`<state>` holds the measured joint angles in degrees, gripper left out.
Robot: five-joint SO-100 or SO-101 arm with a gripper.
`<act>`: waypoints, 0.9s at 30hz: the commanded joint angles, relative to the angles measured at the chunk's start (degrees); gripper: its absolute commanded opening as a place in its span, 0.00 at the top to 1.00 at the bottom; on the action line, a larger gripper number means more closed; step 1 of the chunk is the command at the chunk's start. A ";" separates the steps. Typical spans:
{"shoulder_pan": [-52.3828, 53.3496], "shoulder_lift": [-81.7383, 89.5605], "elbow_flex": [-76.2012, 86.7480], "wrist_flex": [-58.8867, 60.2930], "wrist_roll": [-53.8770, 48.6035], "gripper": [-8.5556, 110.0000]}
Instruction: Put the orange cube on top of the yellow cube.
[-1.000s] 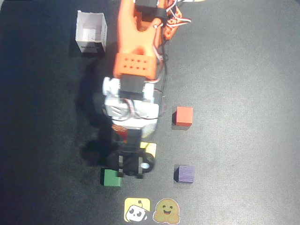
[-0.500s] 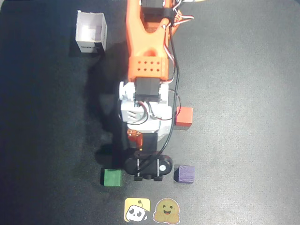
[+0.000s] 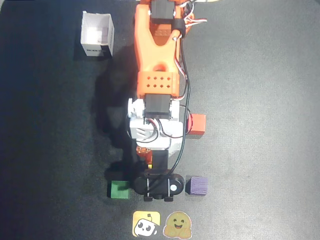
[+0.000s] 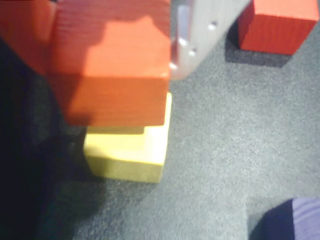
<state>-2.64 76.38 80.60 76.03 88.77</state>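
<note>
In the wrist view my gripper (image 4: pixel 112 50) is shut on the orange cube (image 4: pixel 120 75), with an orange finger (image 4: pixel 25 35) on its left and a pale finger (image 4: pixel 197 35) on its right. The orange cube sits directly over the yellow cube (image 4: pixel 127 152), covering its far part; I cannot tell whether they touch or a small gap remains. In the overhead view the arm (image 3: pixel 155 107) hides most of the gripper and of both cubes.
A red-orange cube (image 3: pixel 197 124) lies right of the arm, also in the wrist view (image 4: pixel 275 27). A purple cube (image 3: pixel 196 185) (image 4: pixel 295 220), a green cube (image 3: pixel 119 189), two stickers (image 3: pixel 146 223) (image 3: pixel 181 225) and a white box (image 3: pixel 97 35) are on the dark mat.
</note>
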 commanded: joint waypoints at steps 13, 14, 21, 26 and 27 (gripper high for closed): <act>0.18 -2.55 -4.39 -1.41 0.35 0.90; 0.18 -2.90 -4.39 -1.49 0.35 0.90; 0.18 -3.96 -4.39 -2.20 0.35 0.90; 0.18 -4.66 -4.39 -2.81 0.35 0.90; 0.18 -4.83 -4.39 -2.99 0.35 0.90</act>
<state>-2.64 71.02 78.84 73.83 88.77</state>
